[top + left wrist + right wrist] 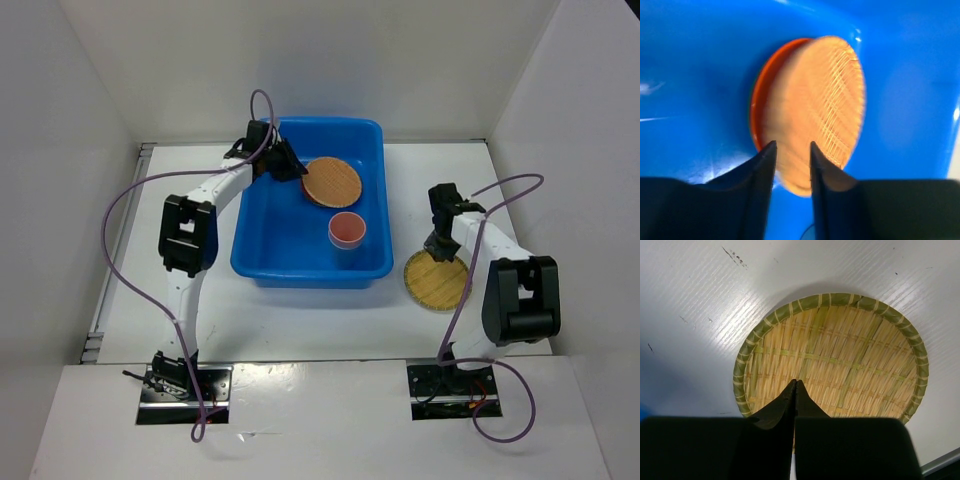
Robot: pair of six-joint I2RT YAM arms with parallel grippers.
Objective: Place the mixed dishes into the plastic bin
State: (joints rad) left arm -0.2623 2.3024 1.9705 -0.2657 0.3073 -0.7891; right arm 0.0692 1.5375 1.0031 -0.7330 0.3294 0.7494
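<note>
The white table [300, 320] had white walls [400, 60] around. The blue bin [270, 245] held a pink cup [347, 229] and tan plate [332, 182]; the left claw [790, 149] there was slightly apart, its grip unclear. The right claw [795, 385], closed, hung over another plate [850, 360].

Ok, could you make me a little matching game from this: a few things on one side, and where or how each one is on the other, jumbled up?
Things:
1. pink cup
2. green-rimmed woven plate
3. tan woven plate
4. right tool

Places or states:
A. on the table, right of the bin
B. over an orange plate, inside the bin
C. shut, above a plate
D. by itself on the bin floor, near the right wall

Pairs: 1-D, 2-A, 3-B, 4-C
</note>
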